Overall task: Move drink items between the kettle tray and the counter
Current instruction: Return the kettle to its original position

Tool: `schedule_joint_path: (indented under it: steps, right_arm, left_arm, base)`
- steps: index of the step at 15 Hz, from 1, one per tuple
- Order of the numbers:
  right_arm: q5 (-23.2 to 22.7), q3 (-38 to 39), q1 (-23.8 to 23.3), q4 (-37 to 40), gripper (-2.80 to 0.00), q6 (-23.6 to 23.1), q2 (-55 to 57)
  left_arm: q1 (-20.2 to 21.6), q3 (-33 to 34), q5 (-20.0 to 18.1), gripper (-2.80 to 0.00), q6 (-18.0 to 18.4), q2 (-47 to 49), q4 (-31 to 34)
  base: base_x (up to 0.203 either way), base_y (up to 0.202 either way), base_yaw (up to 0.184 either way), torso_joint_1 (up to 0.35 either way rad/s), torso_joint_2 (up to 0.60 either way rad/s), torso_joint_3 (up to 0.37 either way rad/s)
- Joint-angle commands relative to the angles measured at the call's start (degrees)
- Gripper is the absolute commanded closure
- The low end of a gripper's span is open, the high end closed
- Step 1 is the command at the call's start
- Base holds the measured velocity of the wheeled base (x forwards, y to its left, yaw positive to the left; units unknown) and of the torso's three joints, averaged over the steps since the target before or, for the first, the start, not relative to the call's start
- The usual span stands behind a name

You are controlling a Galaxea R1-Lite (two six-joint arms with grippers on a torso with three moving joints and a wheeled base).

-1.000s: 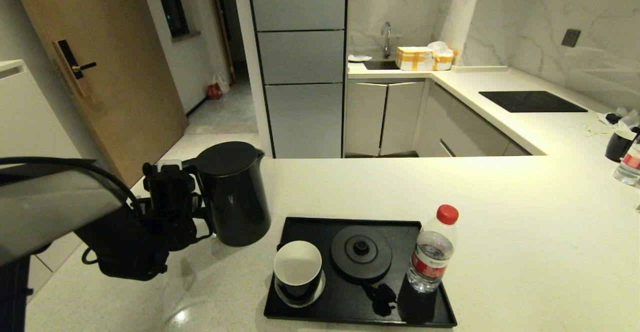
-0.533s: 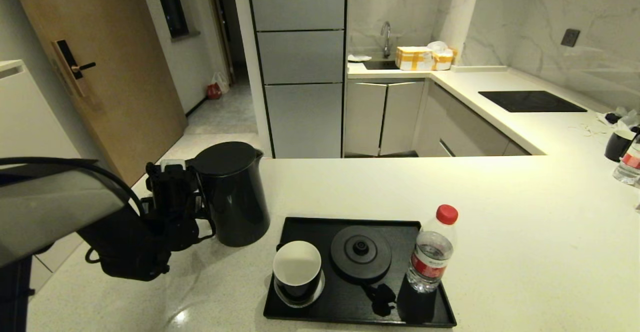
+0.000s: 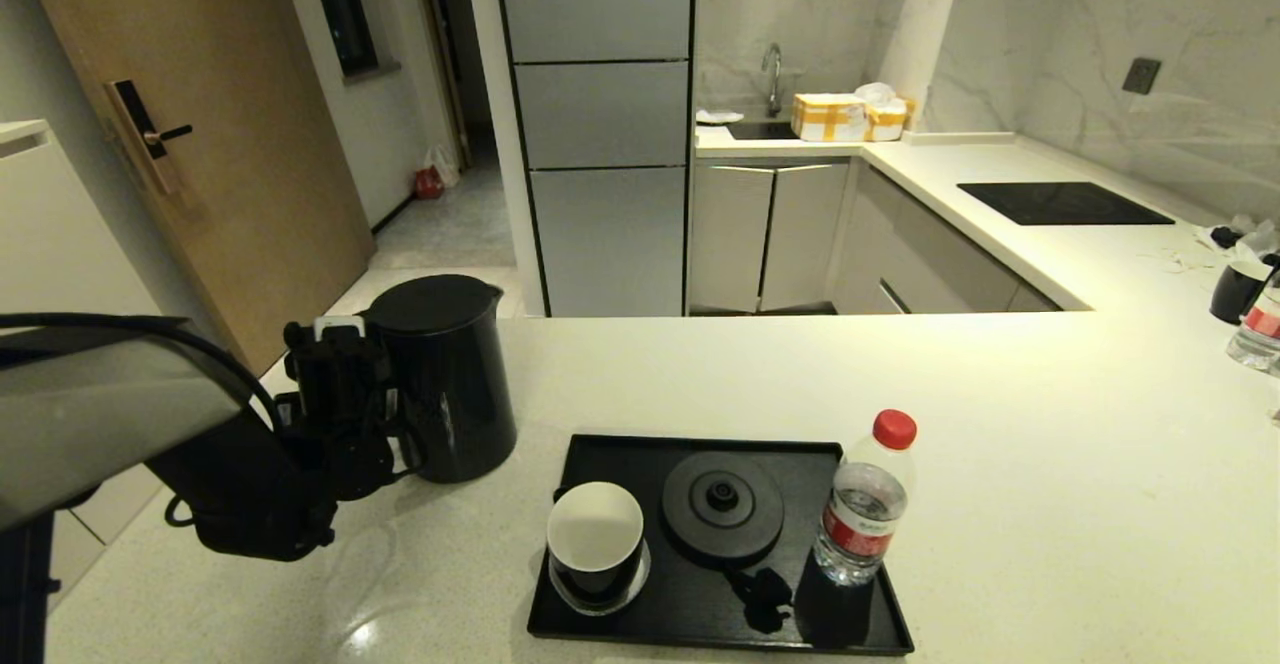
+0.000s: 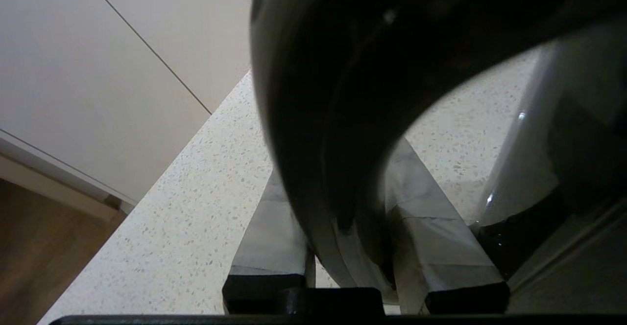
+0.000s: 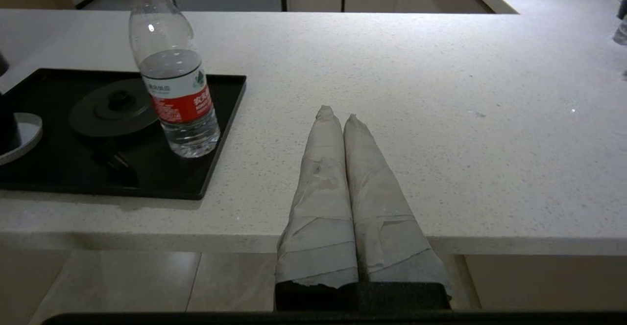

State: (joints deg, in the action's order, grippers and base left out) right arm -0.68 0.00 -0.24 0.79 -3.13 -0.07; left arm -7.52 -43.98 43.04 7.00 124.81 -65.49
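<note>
The glossy black kettle [image 3: 447,384] is upright, seen against the counter [image 3: 1000,424], left of the kettle tray [image 3: 700,441]. My left gripper [image 3: 392,422] is shut on its loop handle [image 4: 318,119], with one taped finger [image 4: 274,227] on each side of the loop. Whether the kettle's base touches the counter I cannot tell. The round base disc [image 3: 722,504] on the tray is bare. The red-capped bottle [image 3: 862,514] stands on the tray's right end. My right gripper [image 5: 337,114] is shut and empty at the counter's front edge, right of the bottle [image 5: 174,80] and tray [image 5: 225,119].
A black cup with a white inside [image 3: 595,544] stands on the tray's left end. The counter's left edge is close behind the kettle. Far right are a hob panel [image 3: 1060,202], another black cup [image 3: 1238,289] and a second bottle [image 3: 1258,329].
The left gripper has closed on the kettle's handle. Tray, cup and bottle have not moved.
</note>
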Motion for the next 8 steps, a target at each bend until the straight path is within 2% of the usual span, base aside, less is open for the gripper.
schedule_joint_path:
  steps: [1,8]
  right_arm:
    - [0.0,0.1,-0.1,0.0,0.00,0.0,0.1]
    - [0.0,0.1,0.0,0.0,0.00,0.0,0.1]
  left_arm:
    - [0.0,-0.1,0.2,0.00,0.1,-0.1,-0.3]
    - [0.0,0.3,0.1,0.00,0.1,-0.1,-0.3]
  base:
    - [0.000,0.000,0.000,0.000,0.00,0.000]
    - [0.000,0.000,0.000,0.000,0.00,0.000]
